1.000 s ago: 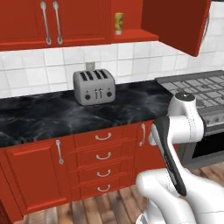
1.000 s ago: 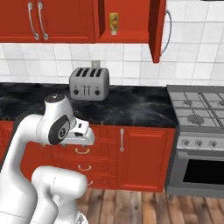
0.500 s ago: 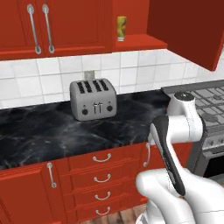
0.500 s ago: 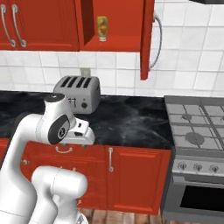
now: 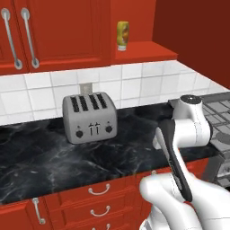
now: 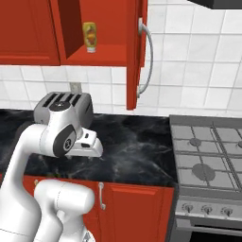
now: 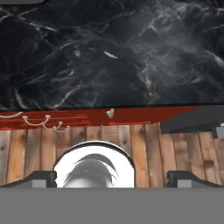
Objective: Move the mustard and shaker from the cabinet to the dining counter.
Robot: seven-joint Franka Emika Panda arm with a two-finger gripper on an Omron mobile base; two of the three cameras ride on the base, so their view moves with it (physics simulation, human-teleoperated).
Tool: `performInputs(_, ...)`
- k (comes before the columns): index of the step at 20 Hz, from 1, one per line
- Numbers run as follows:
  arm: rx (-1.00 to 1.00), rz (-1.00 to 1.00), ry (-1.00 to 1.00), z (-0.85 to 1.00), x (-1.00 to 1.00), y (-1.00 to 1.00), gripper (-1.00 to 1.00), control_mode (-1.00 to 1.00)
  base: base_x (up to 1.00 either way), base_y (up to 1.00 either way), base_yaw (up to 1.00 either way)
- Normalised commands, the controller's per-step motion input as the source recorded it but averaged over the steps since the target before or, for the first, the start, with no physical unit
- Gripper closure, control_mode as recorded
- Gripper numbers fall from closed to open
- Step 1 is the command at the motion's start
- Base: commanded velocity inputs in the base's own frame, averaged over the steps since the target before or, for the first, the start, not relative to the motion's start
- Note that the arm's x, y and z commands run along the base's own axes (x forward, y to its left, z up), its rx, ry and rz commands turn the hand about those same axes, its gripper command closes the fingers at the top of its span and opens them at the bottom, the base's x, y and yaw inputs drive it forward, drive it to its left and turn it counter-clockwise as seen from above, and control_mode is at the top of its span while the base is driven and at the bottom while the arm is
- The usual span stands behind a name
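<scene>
My fingers [image 7: 112,177] are spread wide with nothing in them, arm tucked low over the bench [image 5: 54,161] since I'm not reaching yet. The mustard [image 5: 122,35] is up on the open cabinet [image 6: 101,54] shelf, cap down: small, yellow, reddish label.

Arm folded low, jaws wide apart

Your silver toaster [image 5: 90,117] on black marble counter [image 5: 54,161], gas stove [image 6: 208,160] to its rt, white tile wall [image 6: 189,71] behind.
</scene>
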Motion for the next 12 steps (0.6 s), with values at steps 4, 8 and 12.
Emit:
performInputs(4,0.0,0.0,0.0,0.0,0.0,0.0,-1.0,1.0,0.78,-0.02,0.02)
performInputs(8,0.0,0.0,0.0,0.0,0.0,0.0,-1.0,1.0,0.54,-0.16,0.01)
performInputs(12,0.0,0.0,0.0,0.0,0.0,0.0,-1.0,1.0,0.09,-0.01,0.0)
